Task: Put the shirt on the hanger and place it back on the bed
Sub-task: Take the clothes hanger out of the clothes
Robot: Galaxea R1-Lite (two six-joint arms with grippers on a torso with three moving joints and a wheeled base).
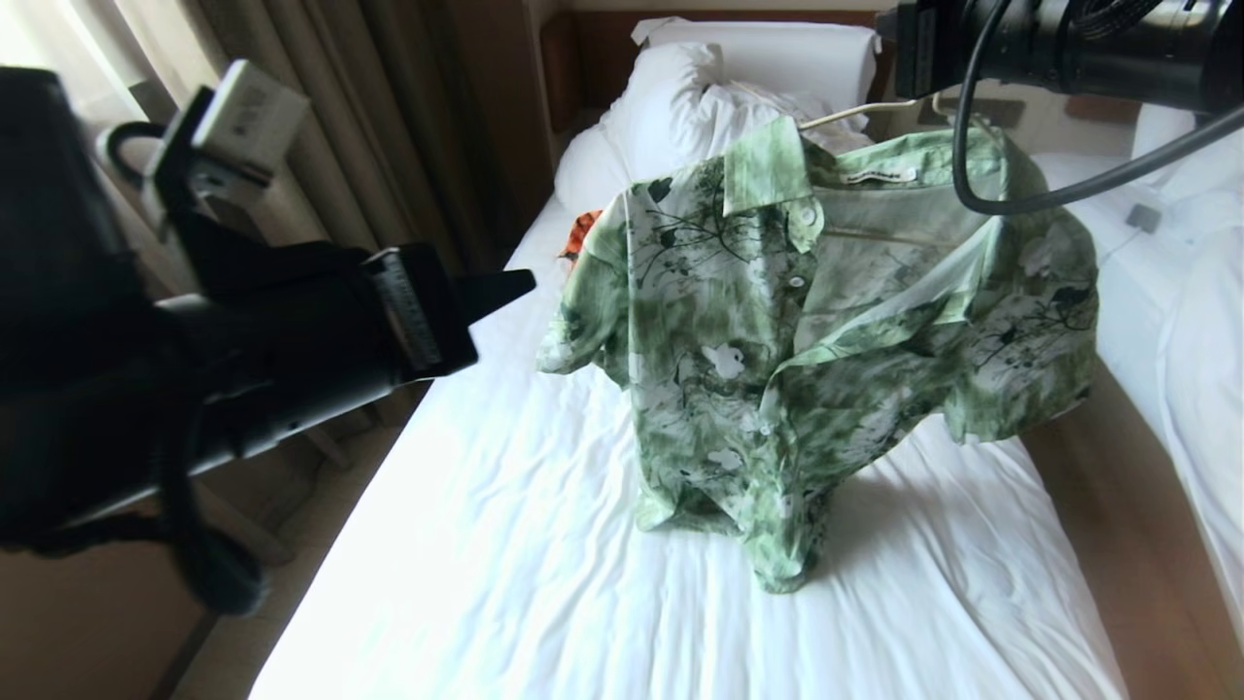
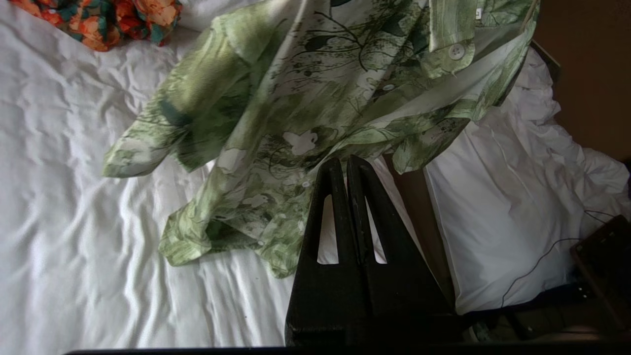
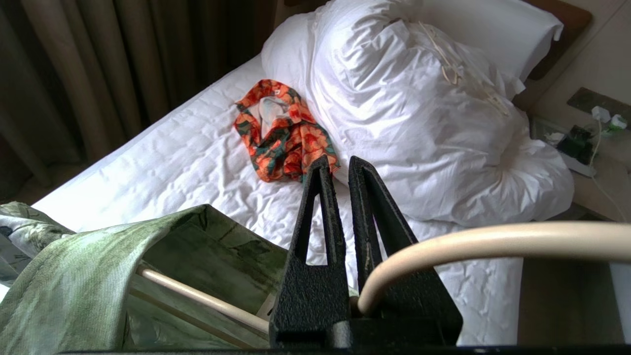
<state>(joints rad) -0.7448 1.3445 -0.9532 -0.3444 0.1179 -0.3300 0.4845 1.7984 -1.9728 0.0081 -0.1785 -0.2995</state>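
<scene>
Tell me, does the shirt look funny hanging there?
Yes. The shirt hangs crookedly on the hanger: its front gapes open, one side is folded over, and its hem bunches on the bed. The right gripper holds the hanger by its neck.

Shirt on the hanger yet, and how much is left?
Done: the shirt hangs on the hanger, hem brushing the bed. In hand: the right gripper, shut, holds the hanger by its neck; the left gripper is shut and empty. Left: lay both flat and release.
</scene>
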